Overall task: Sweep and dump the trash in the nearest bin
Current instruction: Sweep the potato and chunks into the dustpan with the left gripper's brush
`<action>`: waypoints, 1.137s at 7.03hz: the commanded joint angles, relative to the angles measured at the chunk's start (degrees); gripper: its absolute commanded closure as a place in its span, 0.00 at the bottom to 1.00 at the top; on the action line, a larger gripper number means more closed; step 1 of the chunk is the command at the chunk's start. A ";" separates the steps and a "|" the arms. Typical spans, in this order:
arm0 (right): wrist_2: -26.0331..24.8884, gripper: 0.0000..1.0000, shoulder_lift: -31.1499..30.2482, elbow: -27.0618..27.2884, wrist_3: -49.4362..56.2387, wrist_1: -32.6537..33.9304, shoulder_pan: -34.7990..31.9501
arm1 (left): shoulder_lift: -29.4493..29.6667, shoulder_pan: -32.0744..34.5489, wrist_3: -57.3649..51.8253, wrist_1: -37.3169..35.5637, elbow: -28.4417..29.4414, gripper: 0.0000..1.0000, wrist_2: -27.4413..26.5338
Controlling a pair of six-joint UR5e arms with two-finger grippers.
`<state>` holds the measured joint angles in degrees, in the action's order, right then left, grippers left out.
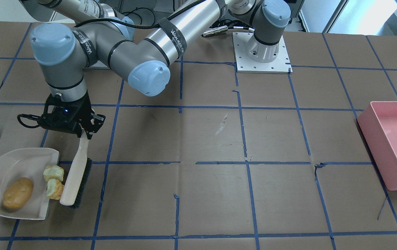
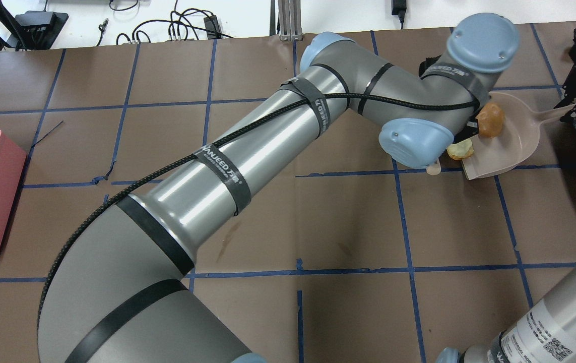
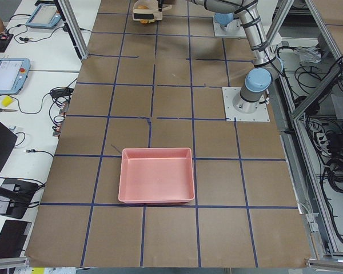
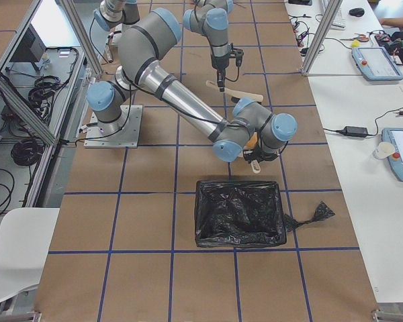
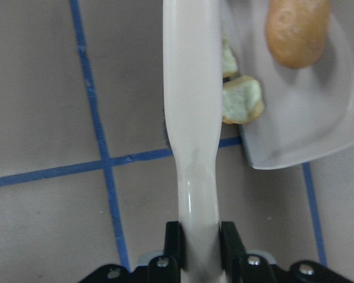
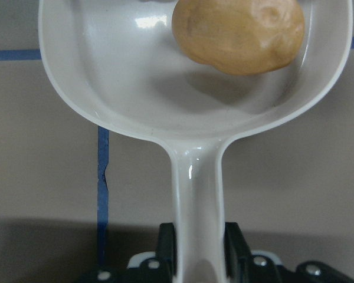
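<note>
Gripping brush (image 1: 75,177) by top of handle, front view: L pincer (image 1: 86,133) closed on it, brush hanging tilted below, head at table (image 1: 201,194). Dustpan (image 1: 14,163) sits just beside brush head, lower than pincer in view. 2 pale chunks (image 1: 54,172) at its front lip, right by brush back; potato lump (image 1: 17,193) deeper in pan. Pink bin (image 1: 393,139) well apart, other end of table.
Overhead: L pincer hidden under own wrist. R pincer (image 2: 572,108) at end of dustpan handle; lump shows in pan, 1 chunk just outside its lip.
L-end view: pincers too small to judge; pink bin nearest cam.
R-end view: black-lined bin (image 4: 240,213), dustpan handle tip near its far rim.
L wrist: fingers (image 5: 173,239) pinch handle both sides, no gap; chunks + lump ahead, R of handle.
R wrist: R pincer clamped on dustpan handle; lump dead ahead in bowl.
</note>
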<state>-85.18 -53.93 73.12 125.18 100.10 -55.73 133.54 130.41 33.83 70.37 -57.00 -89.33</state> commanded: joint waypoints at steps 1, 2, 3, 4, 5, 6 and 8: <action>-0.16 1.00 0.05 0.09 0.24 -0.08 -0.08 | 2.67 -1.29 -1.06 -0.93 -1.71 1.00 0.30; -0.07 1.00 0.05 0.35 0.33 0.00 0.00 | 5.13 -0.25 3.13 -5.55 -1.71 1.00 0.47; 0.89 1.00 -0.04 1.14 0.07 0.00 -0.08 | 5.85 1.59 4.21 -9.16 -1.19 1.00 0.39; 0.98 1.00 -0.21 1.49 -0.02 0.00 -0.09 | 5.94 2.56 4.92 -9.37 -1.10 1.00 0.39; 0.98 1.00 -0.13 1.67 0.07 0.26 -0.26 | 6.03 3.88 6.06 -9.72 -0.66 1.00 0.39; 0.98 1.00 -0.13 1.67 0.07 0.27 -0.35 | 6.47 5.98 7.90 -9.73 0.82 1.00 0.39; 0.98 1.00 -0.21 1.58 -0.11 0.35 -1.22 | 8.31 9.24 11.33 -9.03 5.56 1.00 -0.31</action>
<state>-84.20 -54.11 74.72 125.17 100.38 -56.52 140.75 137.55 43.10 60.83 -54.41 -89.25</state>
